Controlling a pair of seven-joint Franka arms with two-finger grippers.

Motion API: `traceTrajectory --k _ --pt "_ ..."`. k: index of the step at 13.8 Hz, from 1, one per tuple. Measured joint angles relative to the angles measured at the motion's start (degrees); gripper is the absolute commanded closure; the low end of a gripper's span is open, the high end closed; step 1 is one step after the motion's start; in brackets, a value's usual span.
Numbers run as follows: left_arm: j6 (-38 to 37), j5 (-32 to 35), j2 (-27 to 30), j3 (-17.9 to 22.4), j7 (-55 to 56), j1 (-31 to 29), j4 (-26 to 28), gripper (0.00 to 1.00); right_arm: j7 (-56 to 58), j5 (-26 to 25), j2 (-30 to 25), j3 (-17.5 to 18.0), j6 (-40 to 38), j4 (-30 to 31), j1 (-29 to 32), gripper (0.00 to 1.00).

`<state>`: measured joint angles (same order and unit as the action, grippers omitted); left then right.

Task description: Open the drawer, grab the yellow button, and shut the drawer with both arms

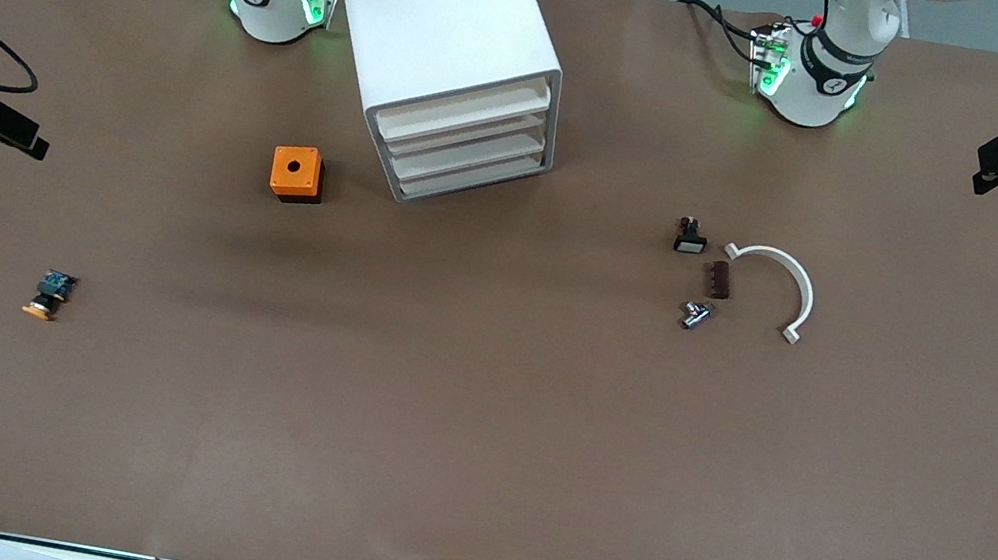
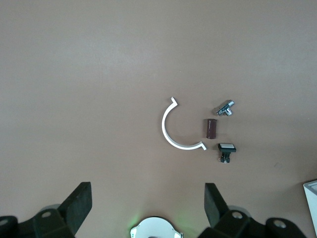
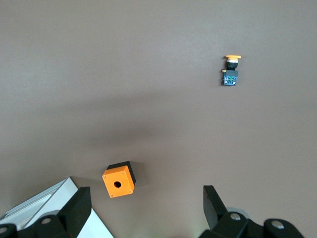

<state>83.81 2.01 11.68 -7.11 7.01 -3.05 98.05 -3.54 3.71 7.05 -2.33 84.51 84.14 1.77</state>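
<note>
The white cabinet (image 1: 445,28) stands between the two arm bases. Its topmost drawer (image 1: 467,107) is shut, like the two below it. The button (image 1: 50,294), orange cap and black-and-blue body, lies on its side on the table toward the right arm's end; it also shows in the right wrist view (image 3: 231,69). My right gripper (image 1: 26,135) is open and empty, up over the table's right-arm end (image 3: 146,198). My left gripper (image 1: 989,171) is open and empty, up over the left arm's end (image 2: 147,198).
An orange cube with a hole (image 1: 297,173) sits beside the cabinet toward the right arm's end. Toward the left arm's end lie a white half-ring (image 1: 787,283), a small black piece with a white face (image 1: 689,238), a brown cylinder (image 1: 719,279) and a metal fitting (image 1: 695,314).
</note>
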Motion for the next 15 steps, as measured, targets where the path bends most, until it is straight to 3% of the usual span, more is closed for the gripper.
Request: traceTrajectory --k 6,15 --pt "1.58 0.00 2.73 0.00 -0.01 0.01 2.78 0.00 -5.84 -0.15 -5.26 0.24 -1.38 -0.34 -1.87 0.00" --pt "6.76 -3.07 0.44 -0.13 -0.14 0.38 2.10 0.00 -1.01 -0.28 -5.52 -0.81 -2.17 1.35 -0.90 0.00"
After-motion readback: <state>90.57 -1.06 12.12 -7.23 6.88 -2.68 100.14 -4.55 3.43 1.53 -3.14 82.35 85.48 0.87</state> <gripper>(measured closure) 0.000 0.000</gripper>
